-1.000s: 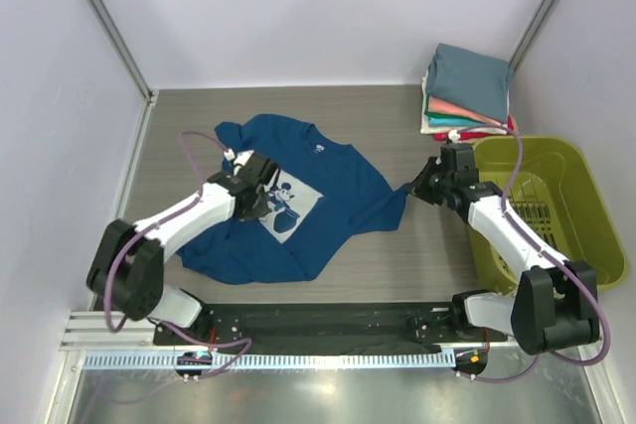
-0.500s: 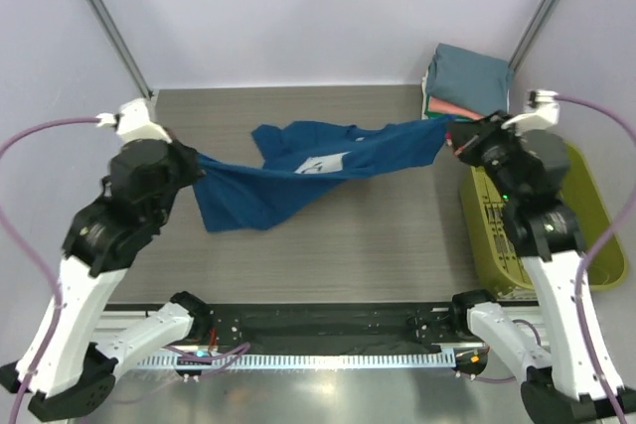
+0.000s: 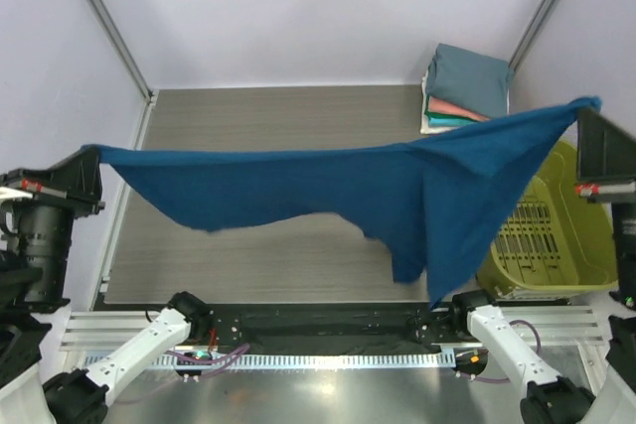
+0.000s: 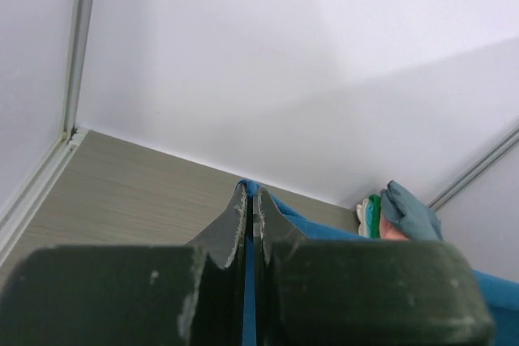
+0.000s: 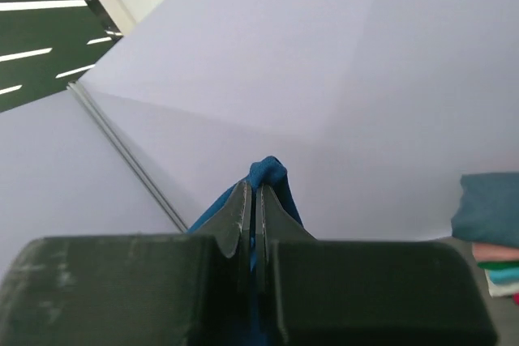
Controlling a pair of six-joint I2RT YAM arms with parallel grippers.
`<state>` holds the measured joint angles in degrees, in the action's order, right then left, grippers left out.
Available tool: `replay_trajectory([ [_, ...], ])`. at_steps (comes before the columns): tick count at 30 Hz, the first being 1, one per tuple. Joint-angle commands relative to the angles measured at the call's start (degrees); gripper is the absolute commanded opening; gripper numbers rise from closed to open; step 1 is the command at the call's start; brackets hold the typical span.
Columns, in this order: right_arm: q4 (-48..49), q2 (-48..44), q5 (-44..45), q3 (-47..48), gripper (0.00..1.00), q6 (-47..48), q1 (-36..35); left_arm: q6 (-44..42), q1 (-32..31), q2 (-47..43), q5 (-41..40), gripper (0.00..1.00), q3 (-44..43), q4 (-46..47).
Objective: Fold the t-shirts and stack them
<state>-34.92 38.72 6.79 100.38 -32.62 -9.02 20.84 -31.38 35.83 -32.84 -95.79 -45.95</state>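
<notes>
The navy-blue t-shirt (image 3: 328, 186) hangs stretched in the air across the whole table, its print hidden. My left gripper (image 3: 89, 154) is shut on its left end, raised high at the far left; the cloth shows between the jaws in the left wrist view (image 4: 250, 190). My right gripper (image 3: 588, 108) is shut on the right end, raised high over the basket; a blue bunch sticks out of the jaws in the right wrist view (image 5: 268, 172). A long flap hangs down at the right. The stack of folded t-shirts (image 3: 467, 86), slate-teal on top, sits at the back right.
The olive-green plastic basket (image 3: 542, 245) stands at the right, partly behind the hanging cloth. The grey table (image 3: 278, 116) lies under the shirt. White walls and metal frame posts close the back and sides. The arm bases sit on the black rail at the near edge.
Both grippers have risen and moved far apart, lifting the navy shirt off the table and pulling it taut in the air. The print no longer shows.
</notes>
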Motion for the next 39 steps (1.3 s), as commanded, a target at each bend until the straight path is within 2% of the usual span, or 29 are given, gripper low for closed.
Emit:
replay_trajectory([
  [1, -2.60, 11.44, -0.45, 8.23, 0.01, 2.03, -0.12, -5.46, 0.00, 7.48, -4.84, 0.00, -3.96, 0.00],
  [2, -4.00, 14.86, -1.94, 12.69, 0.01, 2.12, -0.12, -5.72, 0.00, 11.93, -5.73, 0.00, -4.84, -0.62],
  [4, -5.33, 28.44, -4.14, 18.33, 0.01, 2.47, -0.12, -5.29, 0.00, 19.74, -9.85, 0.00, -8.34, -3.51],
  [5, -5.60, 28.52, -4.58, 19.93, 0.01, 2.47, -0.12, -5.28, 0.00, 22.58, -11.35, 0.00, -8.36, -4.66],
  [6, -5.95, 36.26, -5.02, 21.77, 0.01, 2.47, -0.04, -4.85, 0.00, 26.18, -12.93, 0.00, -11.06, -5.89],
  [7, -6.39, 40.08, -5.38, 23.53, 0.01, 2.47, -0.12, -4.84, 1.56, 29.26, -13.73, 0.00, -12.04, -7.82],
  [8, -7.09, 43.95, -5.99, 26.85, 0.01, 2.39, -0.12, -3.97, 4.19, 35.38, -9.22, 0.00, -13.45, -8.88],
  [9, -7.97, 53.21, -6.08, 28.80, 0.01, 2.21, -0.12, -1.62, 8.31, 38.40, -3.69, 0.00, -14.50, -9.85],
  [10, -9.02, 57.74, -8.00, 31.17, 0.01, 2.04, -0.12, -0.20, 17.57, 41.30, 3.41, 0.00, -15.56, -10.99],
  [11, -12.42, 63.18, -7.06, 36.15, 0.01, 1.60, -0.65, 0.60, 20.97, 48.12, 10.10, 0.00, -15.57, -10.74],
  [12, -14.11, 67.76, -4.96, 38.38, 0.01, 1.42, -0.83, 0.69, 23.44, 51.76, 11.29, 0.01, -15.48, -10.56],
  [13, -15.69, 76.94, -4.51, 40.49, 0.01, 1.25, -1.00, 0.34, 26.42, 56.23, 11.48, 0.02, -15.92, -10.99],
  [14, -18.75, 80.77, -4.15, 43.99, 0.01, 0.72, -1.00, 0.34, 27.50, 60.36, 11.66, 0.04, -18.18, -11.69],
  [15, -19.74, 83.77, -4.15, 44.98, 0.01, 0.54, -1.18, -0.01, 28.99, 69.45, 13.66, 0.13, -20.90, -15.79],
  [16, -20.19, 87.72, -3.45, 45.34, 0.01, 0.72, -1.35, 0.77, 29.18, 73.55, 13.77, 0.17, -24.58, -19.14],
  [17, -20.28, 88.54, -2.75, 43.78, 0.26, 0.98, -1.53, 0.95, 29.35, 77.16, 13.59, 0.28, -32.19, -21.87],
  [18, -19.67, 88.46, -0.92, 42.20, 0.46, 2.11, -2.23, 0.87, 29.27, 81.72, 14.46, 0.35, -34.79, -25.20],
  [19, -17.66, 86.80, 0.76, 40.27, 0.75, 2.21, -2.67, 0.69, 29.09, 82.02, 14.82, 0.42, -35.69, -24.98],
  [20, -15.82, 85.05, 1.99, 34.85, 0.83, 2.73, -3.11, 0.43, 29.00, 81.33, 14.91, 0.56, -33.09, -23.67],
  [21, -13.80, 83.38, 2.87, 31.67, 0.94, 3.17, -3.72, 0.52, 28.92, 80.11, 14.74, 0.62, -30.97, -21.74],
  [22, -9.95, 81.88, 3.49, 28.50, 1.00, 3.35, -3.82, 0.86, 28.91, 76.70, 15.17, 0.66, -27.99, -17.63],
  [23, -8.17, 78.91, 3.24, 23.08, 1.00, 3.35, -3.82, 1.65, 28.91, 75.36, 15.70, 0.71, -23.70, -15.85],
  [26, -4.29, 76.60, 2.18, 15.59, 1.00, 3.44, -4.43, 3.32, 27.95, 70.96, 15.44, 0.72, -18.14, -13.46],
  [29, -0.52, 74.66, 0.17, 8.21, 1.00, 3.44, -5.48, 6.05, 25.32, 65.53, 12.03, 0.71, -7.43, -10.57],
  [32, 5.72, 73.87, -3.95, 1.43, 1.00, 2.92, -6.36, 10.79, 24.61, 59.90, 14.37, 0.71, 6.11, -3.11],
  [34, 7.66, 75.36, -5.99, 0.44, 0.99, 2.83, -6.71, 13.69, 24.61, 58.39, 15.43, 0.71, 13.74, 2.61],
  [39, 8.37, 77.83, -10.83, -1.32, 0.97, 3.53, -9.00, 18.44, 24.70, 58.48, 16.49, 0.66, 18.96, 5.87],
])
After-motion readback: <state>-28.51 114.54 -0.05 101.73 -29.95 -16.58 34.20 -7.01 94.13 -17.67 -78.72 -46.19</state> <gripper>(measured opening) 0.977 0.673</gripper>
